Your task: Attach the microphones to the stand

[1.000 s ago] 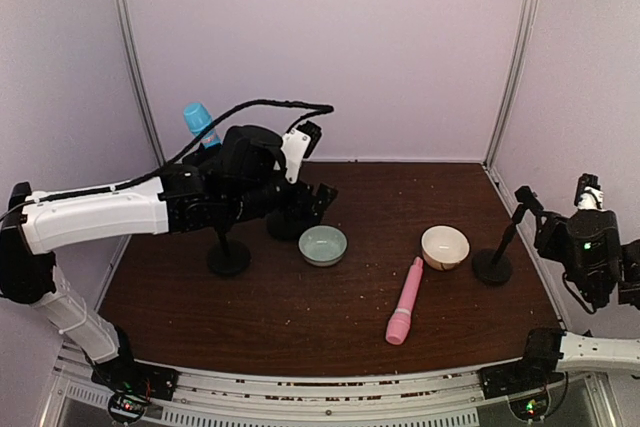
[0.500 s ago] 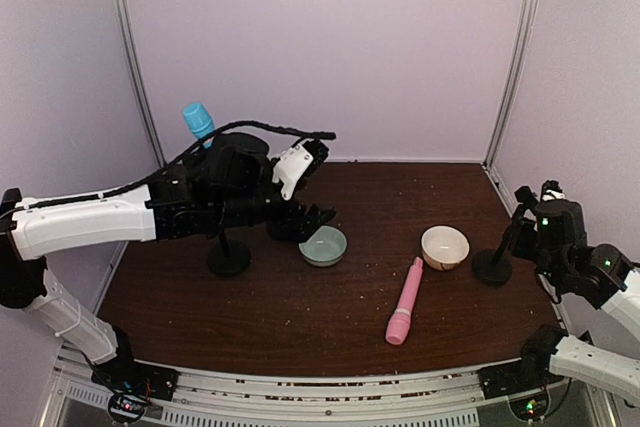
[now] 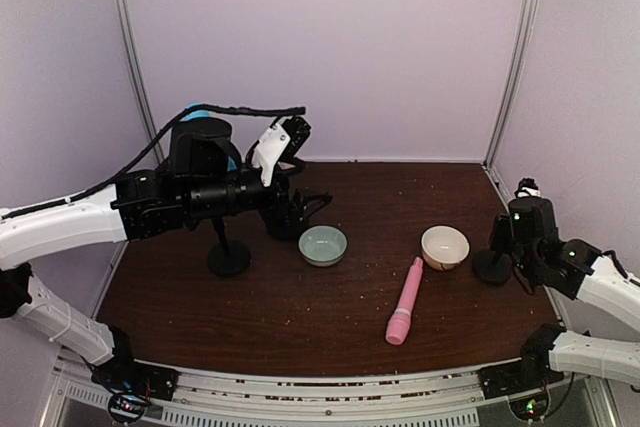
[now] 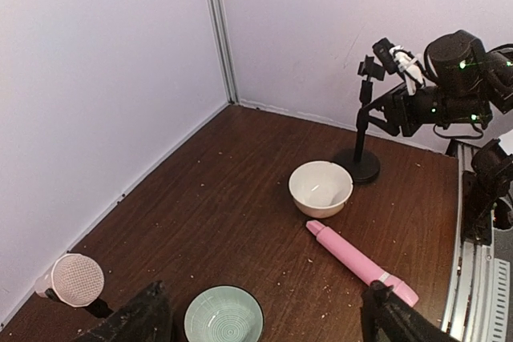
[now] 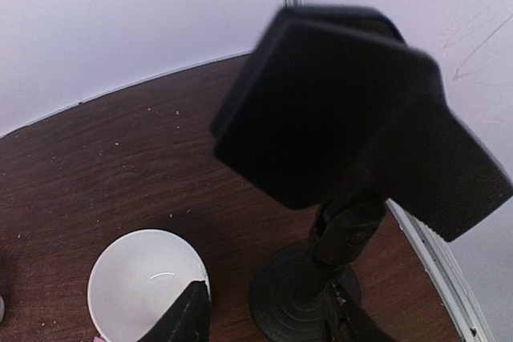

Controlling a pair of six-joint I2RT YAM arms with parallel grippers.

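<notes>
One pink microphone [image 3: 404, 302], one cream microphone [image 4: 72, 279], one blue microphone [image 3: 203, 119], three stands [image 3: 229, 259] [image 3: 284, 229] [image 3: 491, 267], two bowls [image 3: 323, 245] [image 3: 445, 246].

Dark brown table [image 3: 300, 317], flecked with crumbs | pink microphone [image 3: 404, 300] lying flat toward near edge, right of centre | pale green bowl [image 3: 322, 245] mid-table | cream bowl [image 3: 444, 246] nearer right edge | black stand [image 3: 491, 265] upright by right edge | second black stand [image 3: 229, 257] upright toward left edge

A black microphone stand [image 5: 349, 234] filled the view, its clip head [image 5: 353, 118] close and blurred, its round base [image 5: 288, 294] resting on the dark wooden tabletop [image 5: 120, 174]. The right gripper [image 5: 268, 319] was spread, its fingertips [image 5: 191, 316] flanking the base. A white bowl [image 5: 144, 286] sat just left of the base, apart from it
</notes>
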